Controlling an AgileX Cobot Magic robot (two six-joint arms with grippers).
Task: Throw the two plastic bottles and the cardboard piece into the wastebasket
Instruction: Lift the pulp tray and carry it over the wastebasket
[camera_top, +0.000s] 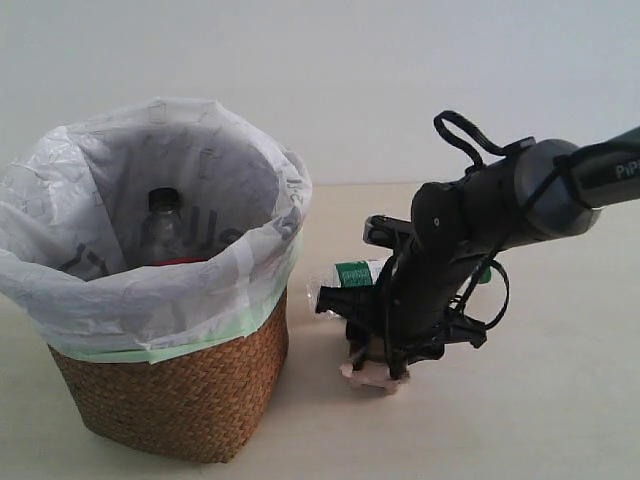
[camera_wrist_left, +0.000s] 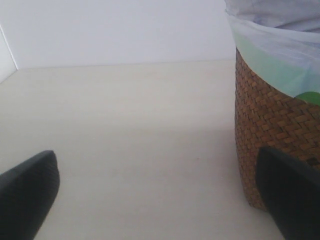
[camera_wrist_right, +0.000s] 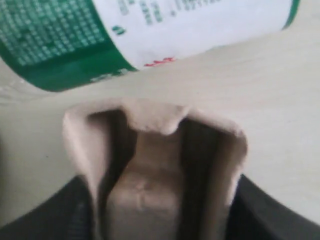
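The wastebasket (camera_top: 180, 400) stands on the left, its white bag folded over the rim; in the left wrist view its wicker wall (camera_wrist_left: 270, 120) is close by. The larger bottle (camera_top: 163, 225) stands upright inside it. The slimmer green-labelled bottle (camera_top: 350, 275) lies on the table right of the basket, and its label (camera_wrist_right: 150, 35) fills the far side of the right wrist view. My right gripper (camera_top: 375, 360) points down at the table, shut on the cardboard piece (camera_top: 372, 376), whose rim (camera_wrist_right: 155, 115) sits between the black fingers. My left gripper (camera_wrist_left: 155, 200) is open over bare table.
The pale tabletop (camera_top: 540, 400) stretches right and in front of the right arm. A white wall (camera_top: 400, 80) closes the back. The left arm is out of the exterior view.
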